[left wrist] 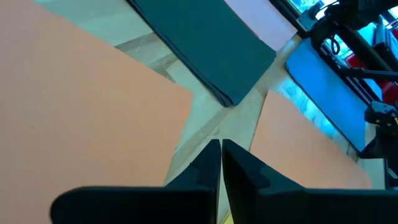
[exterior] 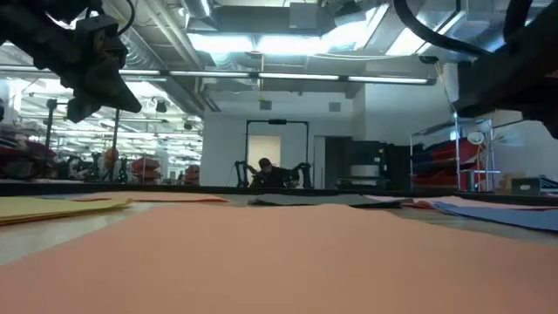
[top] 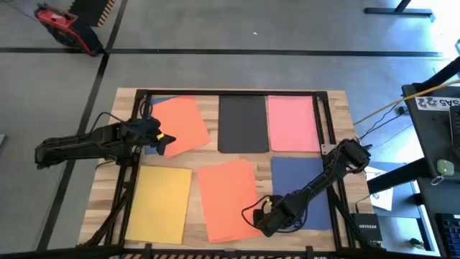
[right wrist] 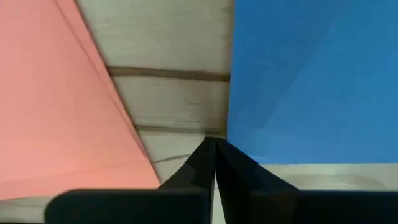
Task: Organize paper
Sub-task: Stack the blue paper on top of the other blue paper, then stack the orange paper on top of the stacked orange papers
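Currently the paper lies spread in stacks by colour across the wooden surface, so the sorting appears to be at a late stage. In the far row, an orange stack sits rotated out of line, with a blue edge showing beneath its far corner; the black stack and the pink stack lie square and side by side. In the near row, the yellow stack is roughly aligned, a second orange stack is slightly skewed, and a blue stack lies partly under the right arm. The left gripper hangs above the near-left edge of the rotated orange stack, fingers pressed together and holding nothing. The right gripper is low over the bare strip between the second orange stack and the blue stack, fingers likewise closed on nothing. Several stacks are formed; judged from this layout, only the squaring of some stacks remains to be done.
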